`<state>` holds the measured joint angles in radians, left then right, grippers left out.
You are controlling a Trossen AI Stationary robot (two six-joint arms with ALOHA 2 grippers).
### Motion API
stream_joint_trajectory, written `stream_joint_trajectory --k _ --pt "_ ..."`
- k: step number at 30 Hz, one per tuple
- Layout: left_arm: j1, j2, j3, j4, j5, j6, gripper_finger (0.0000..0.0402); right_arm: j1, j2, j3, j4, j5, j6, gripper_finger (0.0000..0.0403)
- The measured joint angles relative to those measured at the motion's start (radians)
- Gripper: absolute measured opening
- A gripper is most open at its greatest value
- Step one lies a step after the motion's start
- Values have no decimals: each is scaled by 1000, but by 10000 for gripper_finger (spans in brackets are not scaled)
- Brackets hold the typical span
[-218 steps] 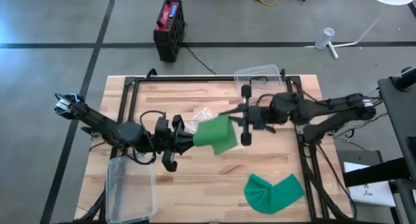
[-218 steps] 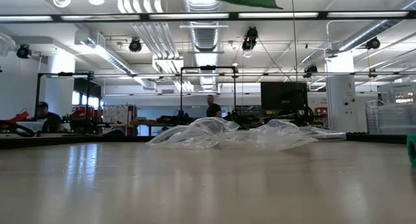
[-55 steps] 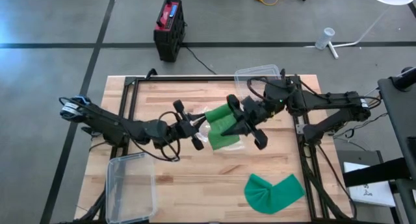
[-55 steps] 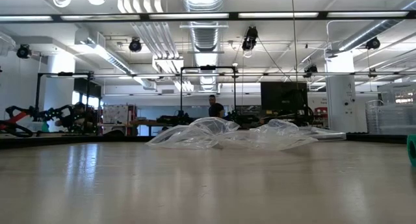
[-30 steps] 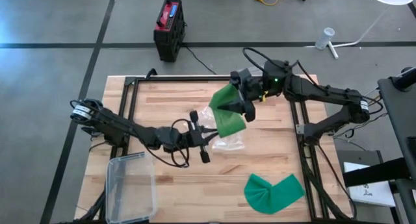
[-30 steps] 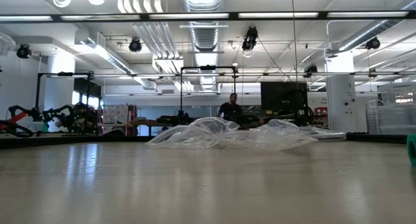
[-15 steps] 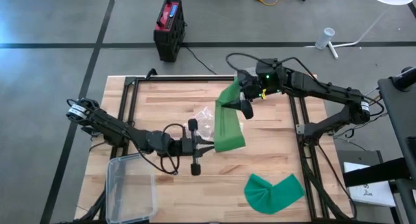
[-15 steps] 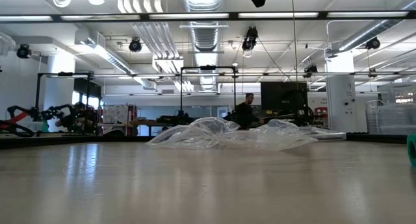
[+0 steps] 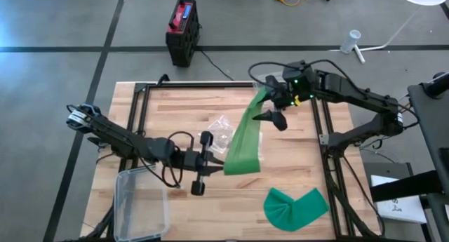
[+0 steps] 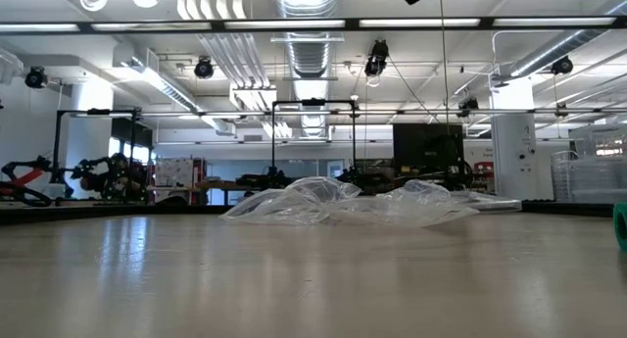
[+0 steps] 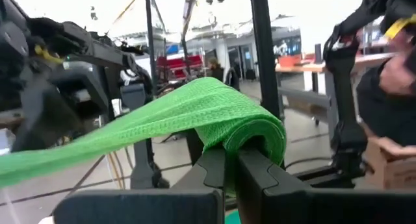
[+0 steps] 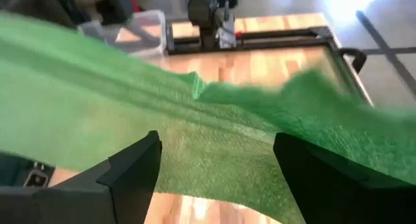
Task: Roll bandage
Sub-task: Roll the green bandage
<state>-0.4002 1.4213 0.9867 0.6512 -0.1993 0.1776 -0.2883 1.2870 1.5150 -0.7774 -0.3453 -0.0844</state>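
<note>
Bandage (image 9: 245,142): bright green woven strip, drawn out long and flat above the middle of the bench (image 9: 175,109); one end wound into a tight roll (image 11: 250,123), the far end narrowing toward the back right.
Second bandage (image 9: 295,207): green, loosely folded in a bent shape, lying on the bench near its front right corner, well apart from the stretched strip.
Left hand (image 9: 210,165): pinched tight on the rolled end of the bandage, at the strip's front end; in the left wrist view, roll sitting right atop the two closed fingers (image 11: 253,175), strip running off from it.
Right hand (image 9: 270,102): at the strip's back end, fingers spread wide; in the right wrist view, fingers (image 12: 133,162) standing apart with the green cloth lying across and between them; cannot tell whether either finger touches it.
Plastic wrap (image 9: 221,130): crumpled clear film on the bench, just beside the strip on the left arm's side.
Clear boxes: one (image 9: 142,202) at the front left edge of the bench, close to the left arm; another (image 9: 277,81) at the back edge, behind the right hand.
Open room: bare wood in front of the strip and between strip and second bandage; bare wood also over the bench's back left part.
</note>
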Motion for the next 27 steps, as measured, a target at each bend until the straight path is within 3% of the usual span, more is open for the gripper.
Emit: stream_joint_trajectory --k 6,11,16,27 --pt "15 -14 0 100 99 -12 0 -19 -14 -64 -24 -2 -34 294" --pt "53 -16 0 165 137 -104 0 -5 5 -224 168 -109 15 292" --pt "77 -23 -1 174 140 -146 0 17 2 -370 343 -128 106 304" --pt "103 -128 -1 -107 150 -36 0 97 -36 -677 1099 -145 253 305"
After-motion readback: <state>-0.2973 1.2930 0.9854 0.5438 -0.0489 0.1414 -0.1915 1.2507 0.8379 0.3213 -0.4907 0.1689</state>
